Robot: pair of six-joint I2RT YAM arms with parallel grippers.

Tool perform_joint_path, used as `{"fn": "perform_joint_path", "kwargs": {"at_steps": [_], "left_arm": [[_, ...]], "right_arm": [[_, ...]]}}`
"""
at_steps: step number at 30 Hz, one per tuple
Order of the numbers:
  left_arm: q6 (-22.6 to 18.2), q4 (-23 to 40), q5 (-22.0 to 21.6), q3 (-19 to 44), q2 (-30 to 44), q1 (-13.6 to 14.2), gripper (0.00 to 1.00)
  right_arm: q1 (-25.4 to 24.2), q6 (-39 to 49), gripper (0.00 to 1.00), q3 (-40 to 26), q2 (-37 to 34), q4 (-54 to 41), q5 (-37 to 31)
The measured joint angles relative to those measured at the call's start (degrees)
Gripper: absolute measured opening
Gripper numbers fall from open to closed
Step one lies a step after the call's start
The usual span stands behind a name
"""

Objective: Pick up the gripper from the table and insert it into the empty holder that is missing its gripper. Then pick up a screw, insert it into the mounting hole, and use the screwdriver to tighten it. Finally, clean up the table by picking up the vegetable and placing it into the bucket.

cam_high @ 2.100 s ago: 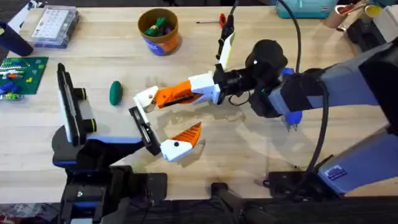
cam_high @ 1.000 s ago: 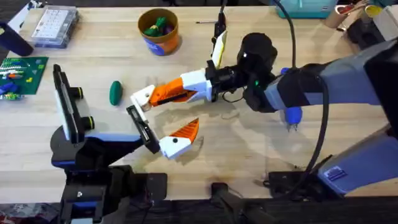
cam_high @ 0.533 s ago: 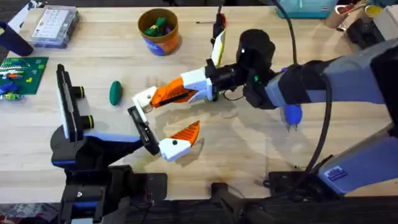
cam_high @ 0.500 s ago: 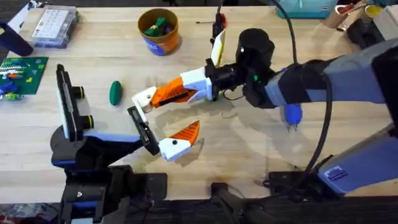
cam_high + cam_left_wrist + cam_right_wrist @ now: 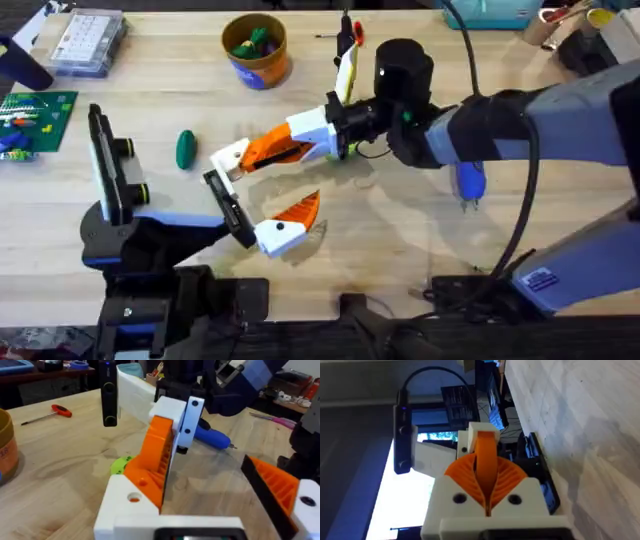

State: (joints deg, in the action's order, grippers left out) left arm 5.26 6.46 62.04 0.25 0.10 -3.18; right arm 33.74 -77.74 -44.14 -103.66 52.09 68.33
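The loose gripper (image 5: pixel 250 155), a white finger with an orange ribbed pad, hangs over the table's middle, and my right gripper (image 5: pixel 292 146) is shut on it. In the right wrist view both orange pads (image 5: pixel 507 477) press on its orange blade. Its white foot, with a round hole (image 5: pixel 134 497), sits at the far end of the left arm's black holder rail (image 5: pixel 225 205). My left gripper (image 5: pixel 275 188) stands open, with its own finger (image 5: pixel 280 487) far from that end. The dark green vegetable (image 5: pixel 185 149) lies left of it. The brown-orange bucket (image 5: pixel 256 48) stands at the back. The blue screwdriver (image 5: pixel 467 185) lies under the right arm. The screw is out of view.
A clear parts box (image 5: pixel 88 40) and a green board (image 5: pixel 35 118) sit at the far left. A red-handled tool (image 5: pixel 345 33) lies at the back centre. The bucket holds colourful toy pieces. Bare wood lies in front of the right arm.
The right arm has shifted a little left and away from the camera, carrying the loose gripper with it. The left arm has barely moved.
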Motion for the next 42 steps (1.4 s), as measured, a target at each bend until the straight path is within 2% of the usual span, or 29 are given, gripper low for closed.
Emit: {"fn": "perform_joint_path", "kwargs": {"at_steps": [26,42], "left_arm": [[-0.7,0.0,0.0,0.0,-0.1,0.0,0.99],[-0.7,0.2,1.3,0.0,-0.1,0.0,0.99]], "right_arm": [[0.4,0.2,0.016,0.0,0.0,1.9,1.7],[0.8,-1.2,0.014,2.7,1.4,4.0,1.5]]}}
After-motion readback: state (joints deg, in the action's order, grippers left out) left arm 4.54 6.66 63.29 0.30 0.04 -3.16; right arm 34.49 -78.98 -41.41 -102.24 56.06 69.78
